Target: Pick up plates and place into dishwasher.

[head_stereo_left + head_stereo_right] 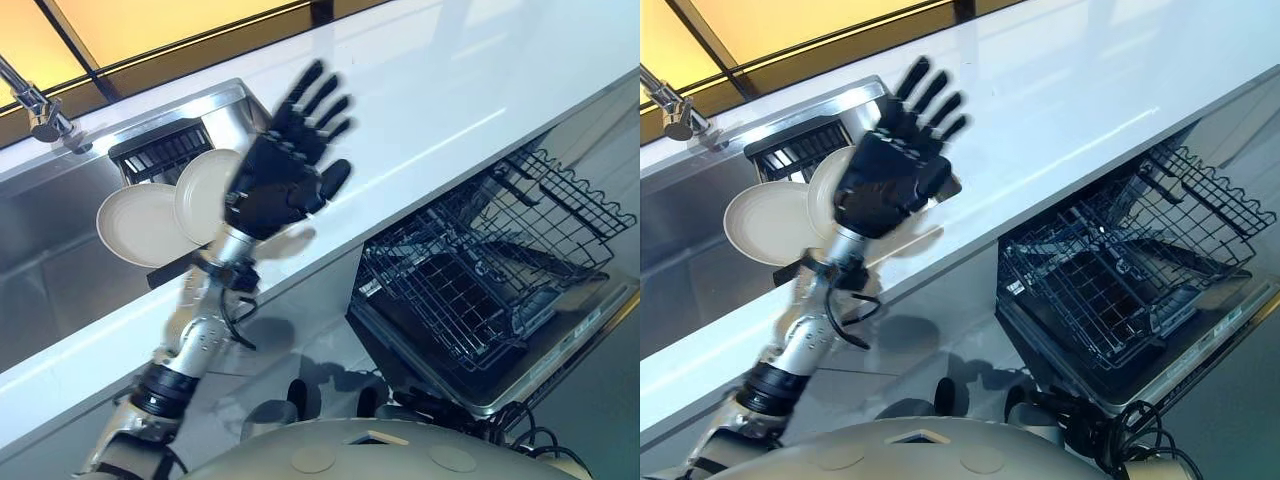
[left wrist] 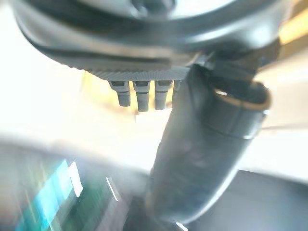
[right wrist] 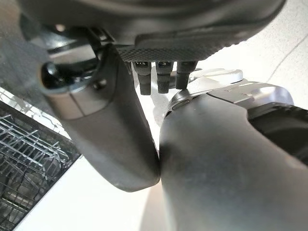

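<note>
Two cream plates (image 1: pixel 140 225) (image 1: pixel 203 190) lie flat, overlapping, in the steel sink (image 1: pixel 50 250) at the left. My left hand (image 1: pixel 280 180) is raised in front of them with its fingers spread and straight, holding nothing; it covers part of the nearer plate. The hand's shadow falls on the counter below the palm. The dishwasher's wire rack (image 1: pixel 480 270) is pulled out at the right, below the counter, with no dishes in it. My right hand (image 3: pixel 110 125) hangs low beside that rack (image 3: pixel 24 163), fingers straight, nothing in it.
A long white counter (image 1: pixel 450 90) runs between the sink and the dishwasher. A dark slatted drainer (image 1: pixel 160 150) sits behind the plates, and a tap (image 1: pixel 35 105) stands at the far left. The dishwasher door (image 1: pixel 560 350) lies open under the rack.
</note>
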### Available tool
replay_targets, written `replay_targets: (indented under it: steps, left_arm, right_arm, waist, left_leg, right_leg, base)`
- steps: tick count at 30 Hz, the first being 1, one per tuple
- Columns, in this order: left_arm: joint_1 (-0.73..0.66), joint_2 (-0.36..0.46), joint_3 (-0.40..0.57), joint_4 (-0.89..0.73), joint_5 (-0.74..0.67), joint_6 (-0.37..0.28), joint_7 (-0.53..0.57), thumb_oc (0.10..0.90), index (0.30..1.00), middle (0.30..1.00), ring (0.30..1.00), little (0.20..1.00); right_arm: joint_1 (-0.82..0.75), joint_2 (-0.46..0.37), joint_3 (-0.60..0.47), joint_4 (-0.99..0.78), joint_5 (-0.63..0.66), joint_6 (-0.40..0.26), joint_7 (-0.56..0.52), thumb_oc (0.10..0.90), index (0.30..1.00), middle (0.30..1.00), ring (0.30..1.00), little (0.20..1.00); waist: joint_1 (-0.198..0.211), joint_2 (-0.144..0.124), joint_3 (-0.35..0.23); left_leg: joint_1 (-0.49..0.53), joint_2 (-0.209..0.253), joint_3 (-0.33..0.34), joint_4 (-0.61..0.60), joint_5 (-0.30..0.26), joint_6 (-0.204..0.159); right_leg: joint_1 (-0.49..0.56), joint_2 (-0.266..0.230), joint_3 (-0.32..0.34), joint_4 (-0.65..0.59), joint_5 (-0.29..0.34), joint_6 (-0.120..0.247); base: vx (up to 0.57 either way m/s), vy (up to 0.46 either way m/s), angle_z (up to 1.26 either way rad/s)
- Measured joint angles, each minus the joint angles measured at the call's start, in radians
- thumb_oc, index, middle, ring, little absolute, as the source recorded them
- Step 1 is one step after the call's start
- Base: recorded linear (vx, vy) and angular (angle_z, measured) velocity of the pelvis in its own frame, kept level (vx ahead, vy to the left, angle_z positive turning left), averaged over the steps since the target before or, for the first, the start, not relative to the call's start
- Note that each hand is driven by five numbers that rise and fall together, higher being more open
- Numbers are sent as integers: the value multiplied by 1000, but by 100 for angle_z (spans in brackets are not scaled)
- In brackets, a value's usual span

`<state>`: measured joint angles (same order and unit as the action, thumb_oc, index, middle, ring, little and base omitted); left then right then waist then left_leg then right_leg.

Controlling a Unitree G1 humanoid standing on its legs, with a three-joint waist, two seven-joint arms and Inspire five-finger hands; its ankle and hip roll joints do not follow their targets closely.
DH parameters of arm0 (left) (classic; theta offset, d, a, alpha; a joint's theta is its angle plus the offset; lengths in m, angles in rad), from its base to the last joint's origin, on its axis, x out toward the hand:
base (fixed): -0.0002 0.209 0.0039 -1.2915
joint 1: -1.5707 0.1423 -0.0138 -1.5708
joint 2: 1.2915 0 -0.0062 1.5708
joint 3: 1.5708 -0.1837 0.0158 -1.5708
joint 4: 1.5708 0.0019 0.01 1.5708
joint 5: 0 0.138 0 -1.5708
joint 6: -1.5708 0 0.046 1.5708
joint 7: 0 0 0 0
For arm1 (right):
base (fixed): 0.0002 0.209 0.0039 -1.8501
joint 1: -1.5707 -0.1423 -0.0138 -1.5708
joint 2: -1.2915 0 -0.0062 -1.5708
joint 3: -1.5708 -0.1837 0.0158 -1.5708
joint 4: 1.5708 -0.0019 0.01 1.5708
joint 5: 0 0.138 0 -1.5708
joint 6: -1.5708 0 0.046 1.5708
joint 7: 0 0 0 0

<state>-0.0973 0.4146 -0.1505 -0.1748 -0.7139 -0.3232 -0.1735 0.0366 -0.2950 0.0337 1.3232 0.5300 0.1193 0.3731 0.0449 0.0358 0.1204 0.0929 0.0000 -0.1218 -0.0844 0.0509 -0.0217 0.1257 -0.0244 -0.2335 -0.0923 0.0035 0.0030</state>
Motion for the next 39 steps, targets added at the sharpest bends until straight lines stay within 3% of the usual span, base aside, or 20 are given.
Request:
replay_targets:
  steps: [2, 4, 7, 10, 12, 16, 22, 29, 39]
  left_arm:
    - [5, 18, 96, 1, 188, -13, 119, 800, 900, 900, 900, 900]
    - [5, 99, 187, 1, 404, -11, 230, 800, 900, 900, 900, 900]
    - [4, 184, 244, 1, 559, 5, 306, 800, 900, 900, 900, 900]
    - [0, 272, 244, 20, 661, 64, 332, 800, 900, 900, 900, 900]
    - [-4, 337, 244, 85, 682, 109, 324, 800, 900, 900, 900, 900]
    - [-44, 363, 245, 238, 693, 171, 288, 800, 900, 900, 900, 900]
    - [-103, 460, 225, 402, 765, 221, 157, 800, 900, 900, 900, 900]
    - [-189, 530, 186, 599, 764, 280, 58, 800, 900, 900, 900, 900]
    - [-258, 584, 131, 784, 756, 308, -58, 800, 900, 900, 900, 900]
  right_arm:
    - [3, -9, -1, 9, 0, -8, 4, 800, 900, 900, 900, 900]
    - [4, -11, -1, 12, -2, -9, 4, 800, 900, 900, 900, 900]
    - [5, -12, -21, 13, -5, -8, 3, 800, 900, 900, 900, 900]
    - [8, -12, -36, 14, -23, -9, 3, 800, 900, 900, 900, 900]
    - [8, -13, -38, 11, -36, -9, 3, 800, 900, 900, 900, 900]
    - [10, -26, -38, 6, -46, -8, 4, 800, 900, 900, 900, 900]
    - [9, -26, -39, 3, -51, 1, 3, 800, 900, 900, 900, 900]
    - [14, -18, -65, -5, -62, 33, 2, 800, 900, 900, 900, 900]
    - [18, -2, -95, -17, -84, 38, 4, 800, 900, 900, 900, 900]
  waist:
    - [15, 3, 2]
    - [30, 6, 4]
    - [33, 9, 3]
    - [29, 18, -3]
    - [6, 30, -14]
    - [-13, 48, -32]
    - [-32, 48, -40]
    - [-55, 30, -59]
    - [-86, 6, -67]
  left_leg:
    - [0, 0, -5, -3, 0, 0]
    - [0, -1, -9, -3, 0, 0]
    - [1, -4, -7, -4, 0, 1]
    - [3, -4, 6, -4, 0, 1]
    - [8, -1, 25, -5, -1, 2]
    - [18, 1, 51, -9, -4, 4]
    - [34, 0, 81, -10, -10, 7]
    - [44, -1, 120, -10, -19, 11]
    - [45, -6, 173, -10, -32, 25]
  right_leg:
    - [1, -3, 0, -2, -3, 0]
    - [2, -5, 2, -3, -6, 2]
    - [6, -7, 9, -4, -8, 4]
    - [4, -7, 28, -3, -8, 4]
    - [4, -6, 37, -3, -7, 4]
    - [4, -3, 62, -4, -4, 0]
    - [7, -1, 92, 0, 0, 0]
    - [0, 1, 134, 0, 10, 4]
    - [-23, -4, 193, 1, 25, 17]
  base:
    - [81, 77, 10]
    - [76, 91, 10]
    - [63, 104, 5]
    - [47, 95, -10]
    - [45, 92, -14]
    - [45, 86, -17]
    - [65, 85, -16]
    - [67, 96, -17]
    - [43, 83, -18]
